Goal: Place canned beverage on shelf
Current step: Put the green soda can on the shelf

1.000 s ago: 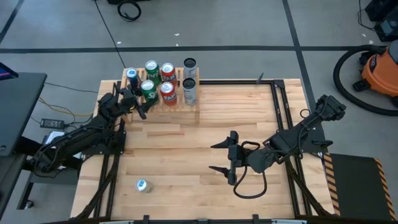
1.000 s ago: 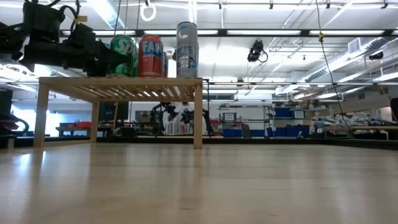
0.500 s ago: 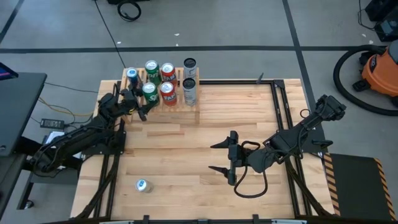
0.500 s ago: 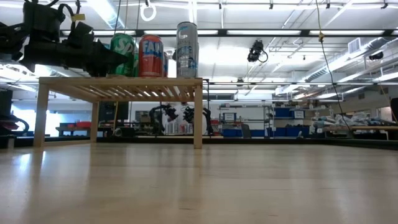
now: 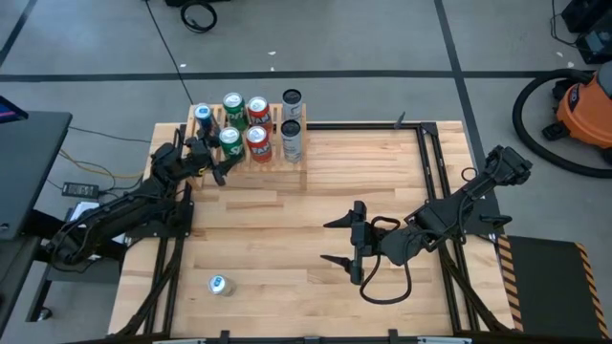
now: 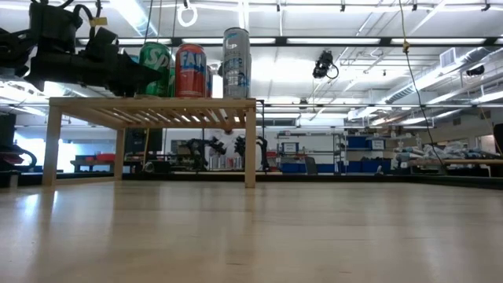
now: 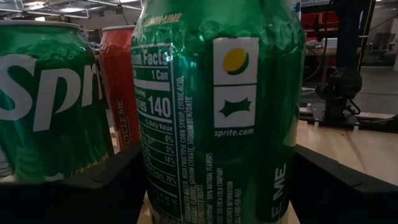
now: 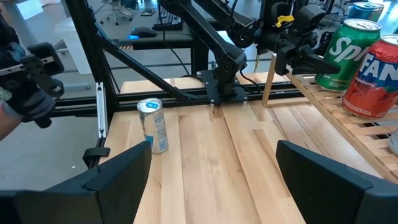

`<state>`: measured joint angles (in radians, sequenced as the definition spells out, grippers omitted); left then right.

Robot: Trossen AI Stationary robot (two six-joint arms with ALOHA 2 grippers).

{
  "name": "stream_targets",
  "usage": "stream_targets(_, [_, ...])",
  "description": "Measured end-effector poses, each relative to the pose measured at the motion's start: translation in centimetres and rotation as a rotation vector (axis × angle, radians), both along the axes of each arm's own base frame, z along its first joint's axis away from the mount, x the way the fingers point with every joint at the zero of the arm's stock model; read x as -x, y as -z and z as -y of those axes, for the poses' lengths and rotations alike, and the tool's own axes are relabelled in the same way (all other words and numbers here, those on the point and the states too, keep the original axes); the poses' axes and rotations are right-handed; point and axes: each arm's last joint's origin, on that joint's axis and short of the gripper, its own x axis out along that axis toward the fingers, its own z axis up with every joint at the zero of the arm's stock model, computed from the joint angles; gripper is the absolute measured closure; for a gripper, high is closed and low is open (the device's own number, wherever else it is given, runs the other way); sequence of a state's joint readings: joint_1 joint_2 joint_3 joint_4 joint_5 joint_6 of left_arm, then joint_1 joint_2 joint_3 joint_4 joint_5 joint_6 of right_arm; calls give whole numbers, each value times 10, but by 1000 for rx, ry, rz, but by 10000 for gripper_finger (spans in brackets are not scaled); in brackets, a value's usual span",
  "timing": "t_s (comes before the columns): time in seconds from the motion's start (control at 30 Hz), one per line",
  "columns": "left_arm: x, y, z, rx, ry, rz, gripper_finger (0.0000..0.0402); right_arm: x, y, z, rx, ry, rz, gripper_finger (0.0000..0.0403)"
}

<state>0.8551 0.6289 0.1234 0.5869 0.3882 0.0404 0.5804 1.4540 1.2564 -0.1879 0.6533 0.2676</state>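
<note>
At the shelf's (image 5: 251,143) near edge, your left gripper (image 5: 222,156) has its fingers (image 7: 93,186) grasping a green Sprite can (image 5: 229,139), 1 finger on each side of the can's body, as the left wrist view shows. That can stands upright on the slats in the shelf's front row, just beside a red can (image 5: 256,141) and in front of another green can (image 5: 232,104); you cannot tell from these views whether its base is fully seated or a touch above the bars. Holding it low on its sides keeps it vertical while it settles among close neighbours.

Also on the shelf are a blue can (image 5: 202,117), a second red can (image 5: 256,109) and 2 silver cans (image 5: 292,139) at the end farthest from your left arm. From the low view, the cans stand level atop the rack.

Well away from the shelf, your right gripper (image 5: 343,243) waits above the middle of the worktop (image 5: 287,287), fingers released and holding nothing. Far from the shelf, near the worktop's front edge, 1 small pale-blue can (image 5: 219,285) stands alone; judging by the task, it is probably next.
</note>
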Motion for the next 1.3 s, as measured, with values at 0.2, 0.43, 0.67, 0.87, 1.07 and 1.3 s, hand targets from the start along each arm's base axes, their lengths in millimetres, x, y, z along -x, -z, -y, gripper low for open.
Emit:
stream_targets(0.2, [0,0,0,6,-1,4,84,0,0,0,0,0,0,48])
stream_targets(0.43, [0,0,0,26,0,14,84,0,0,0,0,0,0,48])
stream_targets(0.67, [0,0,0,20,-1,11,84,0,0,0,0,0,0,48])
stream_targets(0.87, [0,0,0,4,-7,4,84,0,0,0,0,0,0,48])
stream_targets(1.07, [1,0,-1,31,-53,19,84,0,0,0,0,0,0,48])
stream_targets(1.3, [-1,-1,0,26,-23,21,84,0,0,0,0,0,0,48])
